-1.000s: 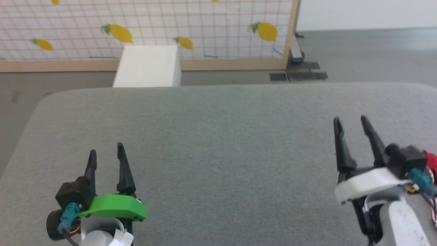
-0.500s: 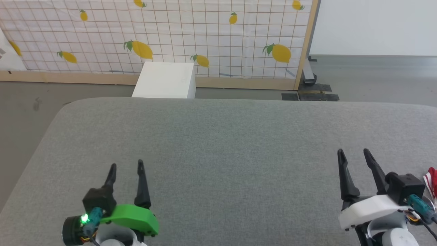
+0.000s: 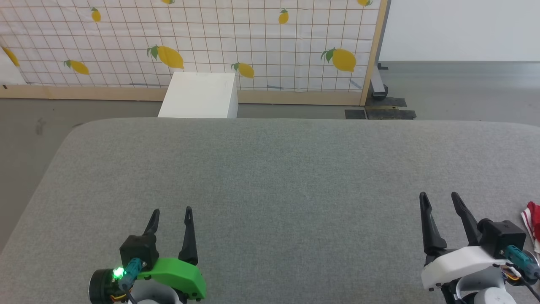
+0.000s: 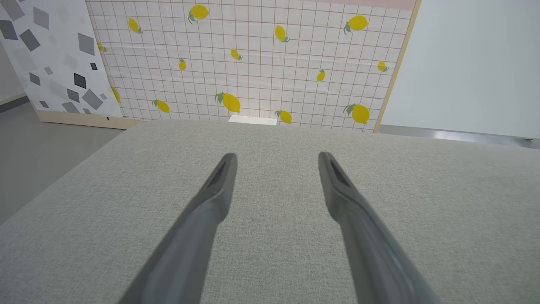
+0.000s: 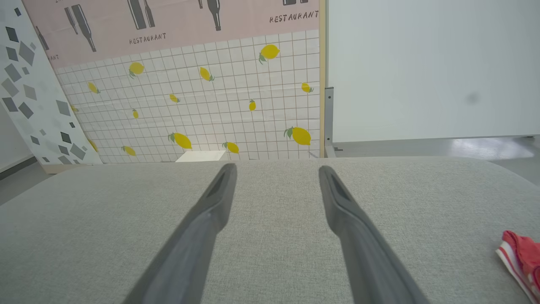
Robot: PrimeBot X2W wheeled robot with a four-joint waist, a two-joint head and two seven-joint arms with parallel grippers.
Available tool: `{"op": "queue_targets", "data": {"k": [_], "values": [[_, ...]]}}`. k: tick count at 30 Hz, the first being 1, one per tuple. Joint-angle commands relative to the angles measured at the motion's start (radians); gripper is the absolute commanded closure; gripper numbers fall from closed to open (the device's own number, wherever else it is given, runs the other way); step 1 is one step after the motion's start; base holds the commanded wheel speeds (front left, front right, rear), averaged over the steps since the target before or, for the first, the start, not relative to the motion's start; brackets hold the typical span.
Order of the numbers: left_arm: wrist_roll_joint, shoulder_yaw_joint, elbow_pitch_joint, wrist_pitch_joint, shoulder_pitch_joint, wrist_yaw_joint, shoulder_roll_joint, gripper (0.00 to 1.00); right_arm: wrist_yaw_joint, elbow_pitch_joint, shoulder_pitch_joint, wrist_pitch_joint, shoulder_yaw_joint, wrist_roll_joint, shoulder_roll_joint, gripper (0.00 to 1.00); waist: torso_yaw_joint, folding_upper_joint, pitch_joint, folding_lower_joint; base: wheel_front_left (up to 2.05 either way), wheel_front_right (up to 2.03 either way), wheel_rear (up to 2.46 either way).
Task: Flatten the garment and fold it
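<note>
We have both arms low over the broad grey fabric-covered cushion (image 3: 270, 169). Our left gripper (image 3: 172, 210), on its bright green mount, sits at the lower left of the head view. Its two dark fingers are spread wide with nothing between them, and the left wrist view shows the same gap over bare grey weave. Our right gripper (image 3: 439, 195), on its white mount, sits at the lower right, likewise spread wide and empty.

The red garment (image 3: 533, 216), with its white, red-striped edge, lies bunched on the cushion at the far right edge of the head view. It is just beside our right wrist and apart from the fingers, and most of it is cut off.

Against a second ago, the whole head view has shifted and sharpened, so our camera has moved. More of the lemon-printed grid panel (image 3: 253, 42) now shows above the white box (image 3: 198, 95) behind the cushion, and both grippers sit lower in the picture. A small green light (image 3: 118, 272) on our left wrist glows now; a second ago it was dark. Both pairs of fingers stand as wide as before, and the garment keeps to the same right edge.
</note>
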Motion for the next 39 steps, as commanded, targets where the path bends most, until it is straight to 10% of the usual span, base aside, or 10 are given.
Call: {"op": "queue_targets", "data": {"k": [1, 7, 8, 39], "values": [[0.004, -0.002, 0.001, -0.005, -0.010, -0.002, 0.005, 0.00, -0.002, 0.002, 0.005, 0.001, -0.001, 0.008, 0.001, 0.00, -0.001, 0.0000, 0.003, 0.0001, 0.00, 0.00, 0.00], [-0.002, -0.002, 0.005, -0.008, -0.016, -0.004, 0.009, 0.00, -0.002, 0.001, 0.004, -0.003, 0.001, 0.018, 0.001, 0.00, 0.000, 0.0000, 0.008, 0.0001, 0.00, 0.00, 0.00], [-0.003, -0.001, 0.004, -0.001, -0.003, 0.000, 0.002, 1.00, 0.000, 0.000, 0.000, 0.000, 0.000, 0.009, 0.000, 1.00, 0.000, 0.0000, 0.008, 0.0001, 0.00, 0.00, 0.00], [0.059, 0.047, -0.046, 0.051, 0.007, -0.031, -0.020, 1.00, 0.000, -0.047, 0.007, 0.042, 0.019, -0.026, 0.000, 1.00, -0.003, 0.0000, 0.022, 0.0001, 0.00, 0.00, 0.00]]}}
